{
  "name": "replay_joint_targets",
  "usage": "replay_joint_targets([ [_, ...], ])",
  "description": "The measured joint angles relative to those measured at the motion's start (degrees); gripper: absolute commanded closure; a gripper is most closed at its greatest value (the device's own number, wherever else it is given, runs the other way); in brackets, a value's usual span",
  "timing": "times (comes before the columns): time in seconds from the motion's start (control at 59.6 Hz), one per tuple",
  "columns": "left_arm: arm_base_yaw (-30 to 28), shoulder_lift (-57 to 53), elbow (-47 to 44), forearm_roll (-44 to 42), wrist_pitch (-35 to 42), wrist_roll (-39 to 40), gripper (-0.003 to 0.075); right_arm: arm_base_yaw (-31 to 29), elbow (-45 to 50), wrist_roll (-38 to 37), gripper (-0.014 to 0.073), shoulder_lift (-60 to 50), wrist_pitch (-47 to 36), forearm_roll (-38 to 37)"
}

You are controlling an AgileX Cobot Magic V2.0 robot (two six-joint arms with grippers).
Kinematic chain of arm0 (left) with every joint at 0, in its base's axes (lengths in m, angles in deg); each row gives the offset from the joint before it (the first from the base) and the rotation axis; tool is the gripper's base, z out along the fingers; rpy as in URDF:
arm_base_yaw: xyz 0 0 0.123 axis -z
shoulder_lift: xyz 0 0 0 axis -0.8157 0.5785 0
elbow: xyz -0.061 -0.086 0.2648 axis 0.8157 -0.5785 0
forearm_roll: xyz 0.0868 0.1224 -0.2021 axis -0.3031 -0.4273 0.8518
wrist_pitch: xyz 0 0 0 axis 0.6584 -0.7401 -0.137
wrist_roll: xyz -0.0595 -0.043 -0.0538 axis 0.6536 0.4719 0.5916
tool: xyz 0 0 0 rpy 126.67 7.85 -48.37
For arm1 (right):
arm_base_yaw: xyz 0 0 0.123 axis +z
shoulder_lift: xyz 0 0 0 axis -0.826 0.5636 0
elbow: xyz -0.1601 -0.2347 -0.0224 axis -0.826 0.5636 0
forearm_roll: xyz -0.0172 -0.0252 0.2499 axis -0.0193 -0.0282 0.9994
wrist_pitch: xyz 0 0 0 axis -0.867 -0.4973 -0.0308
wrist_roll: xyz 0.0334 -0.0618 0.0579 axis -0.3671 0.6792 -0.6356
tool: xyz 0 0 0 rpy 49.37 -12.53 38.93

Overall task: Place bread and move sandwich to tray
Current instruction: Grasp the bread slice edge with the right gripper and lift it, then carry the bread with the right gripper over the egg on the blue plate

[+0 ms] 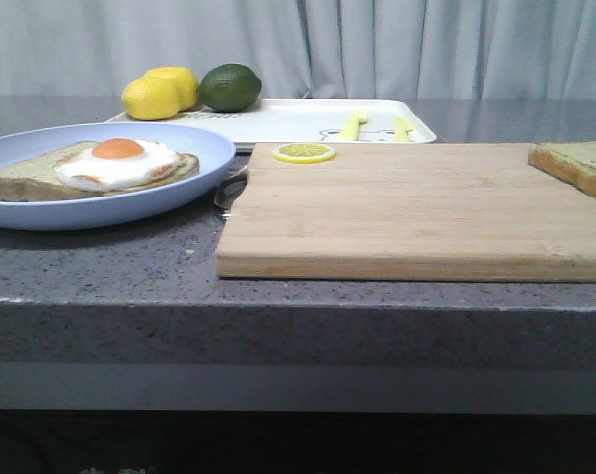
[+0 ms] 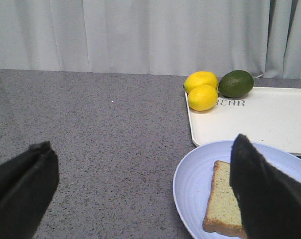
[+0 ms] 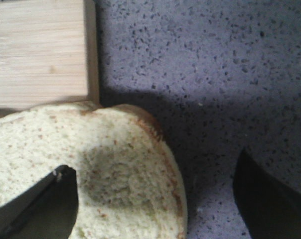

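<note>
The bread [image 3: 90,164] sits at the right edge of the front view, on the corner of the wooden cutting board [image 1: 416,212], overhanging the speckled worktop [image 3: 205,74]. The right end effector [image 3: 155,199] is spread wide, 1 finger over the slice and 1 beyond its crust. A careless pinch could crush the soft crumb or tip it off. The left end effector [image 2: 140,189] is also agape, empty, near the smooth blue plate [image 2: 190,184] of the sandwich [image 1: 101,168] at left.
</note>
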Motion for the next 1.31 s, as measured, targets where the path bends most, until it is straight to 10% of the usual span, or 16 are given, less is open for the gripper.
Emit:
replay_joint_targets([
  [0.386, 0.0, 0.0, 0.0, 0.0, 0.0, 0.0, 0.0039, -0.2, -0.4, 4.0, 0.0000, 3.3, 4.6, 5.7],
  [0.704, 0.0, 0.0, 0.0, 0.0, 0.0, 0.0, 0.0039, -0.2, -1.3, 4.1, 0.0662, 3.3, 5.6, 6.6],
  [1.023, 0.0, 0.0, 0.0, 0.0, 0.0, 0.0, 0.0039, -0.2, -5.1, 2.1, 0.0651, -0.7, 6.1, 7.6],
  [1.308, 0.0, 0.0, 0.0, 0.1, 0.0, 0.0, 0.0039, 0.9, -7.0, 0.9, 0.0651, -9.3, 6.1, 24.6],
])
